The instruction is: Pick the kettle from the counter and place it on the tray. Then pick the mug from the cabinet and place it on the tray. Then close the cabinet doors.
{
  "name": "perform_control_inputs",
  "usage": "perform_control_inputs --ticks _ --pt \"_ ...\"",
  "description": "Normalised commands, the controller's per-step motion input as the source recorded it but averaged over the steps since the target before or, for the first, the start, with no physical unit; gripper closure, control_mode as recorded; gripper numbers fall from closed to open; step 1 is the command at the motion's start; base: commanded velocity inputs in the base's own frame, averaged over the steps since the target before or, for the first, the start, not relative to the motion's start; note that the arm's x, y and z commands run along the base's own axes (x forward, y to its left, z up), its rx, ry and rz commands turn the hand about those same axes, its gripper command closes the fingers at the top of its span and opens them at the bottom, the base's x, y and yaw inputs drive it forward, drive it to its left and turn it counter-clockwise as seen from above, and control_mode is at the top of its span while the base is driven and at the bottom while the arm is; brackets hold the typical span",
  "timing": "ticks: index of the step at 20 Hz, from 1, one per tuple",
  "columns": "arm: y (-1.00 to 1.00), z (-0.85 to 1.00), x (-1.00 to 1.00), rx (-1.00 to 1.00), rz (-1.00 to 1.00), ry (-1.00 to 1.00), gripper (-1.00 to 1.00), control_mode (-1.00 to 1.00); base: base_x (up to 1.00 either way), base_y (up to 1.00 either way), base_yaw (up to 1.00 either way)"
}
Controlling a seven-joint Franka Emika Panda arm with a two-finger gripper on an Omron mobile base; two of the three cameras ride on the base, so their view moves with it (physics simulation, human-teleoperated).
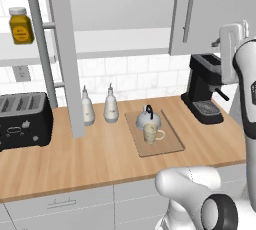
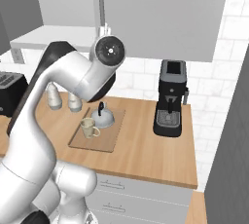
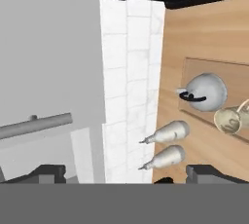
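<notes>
The kettle (image 1: 148, 118) sits on the tray (image 1: 169, 145), at its rear half, spout toward the wall. The mug (image 1: 152, 133) stands on the same tray, just in front of the kettle and close beside it, handle to one side. The tray lies flat on the counter (image 1: 100, 159).

In the hand view the claw (image 3: 125, 173) is spread wide, its two dark tips well apart with nothing between them. It is raised well above the counter, up at the level of the cabinet (image 1: 120, 39). The kettle, mug and tray lie far below the claw and off to one side of it. A cabinet door (image 3: 48, 72) with its silver bar handle (image 3: 35, 125) stands just ahead of the claw, apart from both tips.

The left cabinet door (image 1: 64, 54) hangs swung open, edge-on over the counter. The right cabinet door (image 1: 200, 9) appears nearly shut. Two whitish bottles (image 1: 98, 105) stand below the claw, beside the tray at the wall. A black coffee machine (image 1: 206, 88) stands beyond the tray; a black toaster (image 1: 24, 120) and a yellow jar (image 1: 21, 25) lie furthest from the claw.
</notes>
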Motion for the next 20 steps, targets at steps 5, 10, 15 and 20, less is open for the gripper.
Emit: perform_control_inputs --ticks 5,10,15,20 --pt "0.67 -0.13 -0.34 -0.09 0.09 0.07 -1.00 -1.00 0.00 0.00 0.00" --pt "0.56 -0.18 -0.17 -0.10 0.00 0.12 -1.00 -1.00 0.00 0.00 0.00" --pt "0.76 -0.01 -0.52 -0.08 0.02 0.01 -1.00 -1.00 0.00 0.00 0.00" --pt "0.89 -0.03 -0.47 -0.05 0.03 -0.10 -1.00 -1.00 0.00 0.00 0.00"
